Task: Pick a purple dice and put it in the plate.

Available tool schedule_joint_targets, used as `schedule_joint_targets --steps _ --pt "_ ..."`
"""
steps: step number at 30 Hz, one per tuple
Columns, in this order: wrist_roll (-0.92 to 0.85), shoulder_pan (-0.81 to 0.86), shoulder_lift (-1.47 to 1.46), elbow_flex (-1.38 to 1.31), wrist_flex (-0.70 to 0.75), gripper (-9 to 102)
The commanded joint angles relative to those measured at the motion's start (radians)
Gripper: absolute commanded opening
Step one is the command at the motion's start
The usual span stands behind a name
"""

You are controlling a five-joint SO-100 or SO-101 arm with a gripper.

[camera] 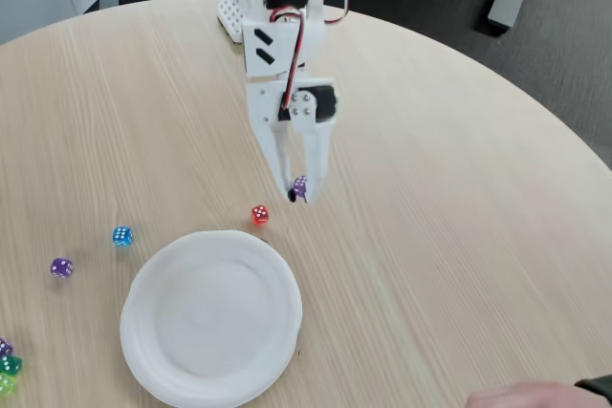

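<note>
Fixed view, left to right: cluster of dice (8, 366) at table (459, 217) edge, loose purple die (61, 268), blue die (121, 235), white plate (211, 317), red die (260, 215) just above plate rim. White gripper (299, 190) points down, fingers pinching purple dice (300, 184) at tips, up-right of plate. Person's hand (535, 396) at bottom right corner.

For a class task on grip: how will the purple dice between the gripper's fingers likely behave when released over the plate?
The purple dice looks tiny and hard, so probably light and rigid. In the gripper its glossy faces may slip. Dropped, it could bounce or tumble on the plate.
</note>
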Motion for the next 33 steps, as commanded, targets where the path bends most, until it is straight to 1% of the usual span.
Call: schedule_joint_targets --steps 1,7,13,21,29,33 --pt "0.026 -0.002 -0.011 -0.110 0.054 0" --pt "0.120 -0.003 -0.130 -0.256 0.267 0" --pt "0.187 -0.003 -0.190 -0.396 0.525 0" --pt "0.215 0.008 -0.195 -0.572 0.681 0" --pt "0.221 -0.003 -0.198 -0.641 0.923 0" --pt "0.224 -0.003 -0.247 -0.721 0.951 0"
